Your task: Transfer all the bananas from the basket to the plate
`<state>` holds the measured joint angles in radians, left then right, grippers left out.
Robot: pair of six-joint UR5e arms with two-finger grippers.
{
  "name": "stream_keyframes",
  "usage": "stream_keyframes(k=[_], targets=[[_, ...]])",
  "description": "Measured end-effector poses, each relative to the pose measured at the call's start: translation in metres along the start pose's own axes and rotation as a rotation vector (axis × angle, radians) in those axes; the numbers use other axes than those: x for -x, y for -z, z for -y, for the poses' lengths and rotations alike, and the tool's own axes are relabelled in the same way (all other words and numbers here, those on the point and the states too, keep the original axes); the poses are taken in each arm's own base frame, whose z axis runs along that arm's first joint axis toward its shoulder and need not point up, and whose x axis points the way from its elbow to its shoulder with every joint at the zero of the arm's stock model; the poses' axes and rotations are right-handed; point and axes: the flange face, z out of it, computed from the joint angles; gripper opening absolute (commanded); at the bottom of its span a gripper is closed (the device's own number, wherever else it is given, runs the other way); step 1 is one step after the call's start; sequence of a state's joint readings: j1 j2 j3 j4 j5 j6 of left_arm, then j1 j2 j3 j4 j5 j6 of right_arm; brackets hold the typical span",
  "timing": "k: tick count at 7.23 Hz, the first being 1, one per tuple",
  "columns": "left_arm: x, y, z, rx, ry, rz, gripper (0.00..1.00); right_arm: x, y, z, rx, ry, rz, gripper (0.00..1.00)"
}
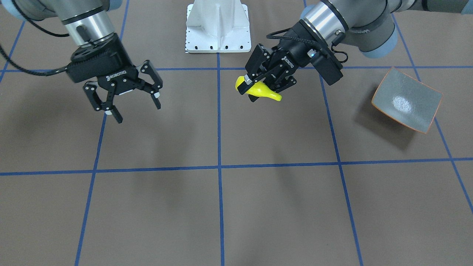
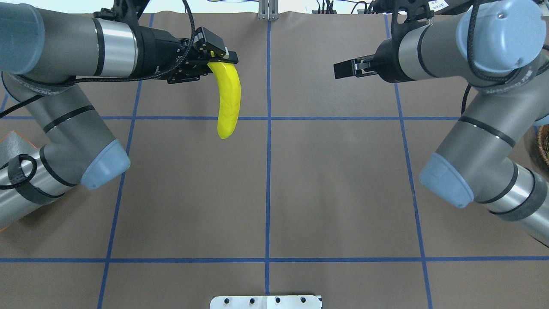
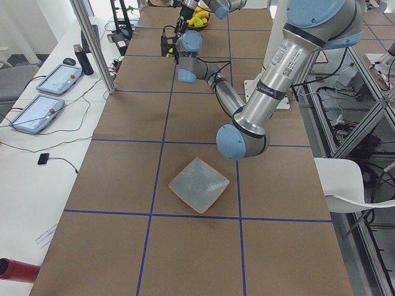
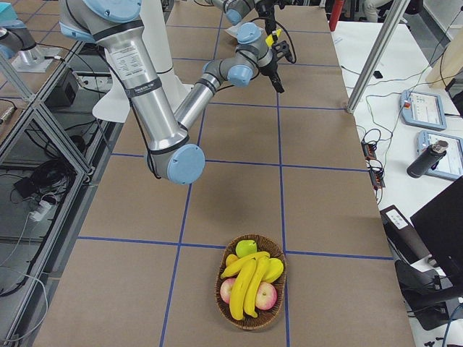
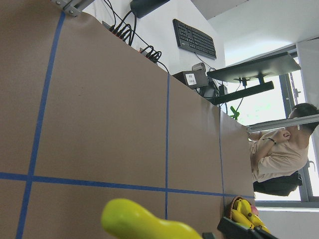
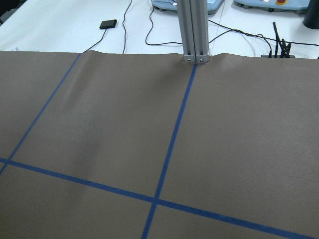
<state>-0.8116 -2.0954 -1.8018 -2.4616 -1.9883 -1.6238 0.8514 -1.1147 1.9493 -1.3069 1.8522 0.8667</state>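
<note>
- Left arm (image 2: 64, 47) stretches forward, wrist tilted downward; left claw (image 1: 249, 89) clamped on one end of a banana (image 2: 228, 101), held aloft.
- Right arm (image 2: 450, 47) stretches forward; right claw (image 1: 137, 110) aloft, jaws spread wide.

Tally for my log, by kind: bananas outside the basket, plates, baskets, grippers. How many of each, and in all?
Bananas outside the basket: 1, the banana held in the left gripper
Plates: 1, the plate, empty
Baskets: 1, the basket
Grippers: 2, counting the right gripper
Total: 5
</note>
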Motion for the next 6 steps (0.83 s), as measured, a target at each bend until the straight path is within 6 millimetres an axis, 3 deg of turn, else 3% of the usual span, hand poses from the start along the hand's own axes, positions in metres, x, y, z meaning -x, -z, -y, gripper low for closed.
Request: stream_keyframes(k=[2, 3, 5, 6], targets=[[0.046, 0.04, -0.005, 0.017, -0.024, 0.061, 0.0, -0.08, -0.007, 0.023, 0.066, 0.062, -0.057, 1.0], [0.074, 0.069, 0.006, 0.038, -0.013, 0.105, 0.0, -0.125, -0.002, 0.031, 0.104, 0.096, -0.07, 1.0], [0.144, 0.138, 0.03, 0.068, -0.034, 0.212, 0.0, -0.226, 0.004, 0.036, 0.175, 0.169, -0.113, 1.0], [0.182, 0.168, 0.033, 0.07, -0.072, 0.269, 0.0, -0.278, 0.006, 0.03, 0.21, 0.203, -0.15, 1.0]])
